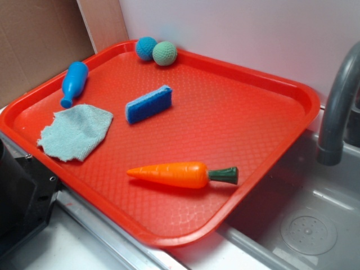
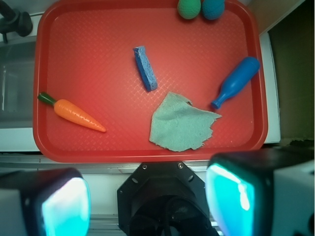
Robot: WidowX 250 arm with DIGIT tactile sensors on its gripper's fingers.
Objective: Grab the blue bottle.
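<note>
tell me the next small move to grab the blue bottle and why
Probably move the open gripper forward and rightward over the small bright blue plastic bottle, since it hangs short of the red plastic tray. The bottle lies on its side, untouched, beside the pale green cloth.

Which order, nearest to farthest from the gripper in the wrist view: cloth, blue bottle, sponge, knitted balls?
From the gripper, open at the frame's bottom:
1. Cloth, just ahead on the tray's near edge.
2. Blue bottle to the right and sponge centre: too close to call.
3. Knitted balls, far edge.
</note>
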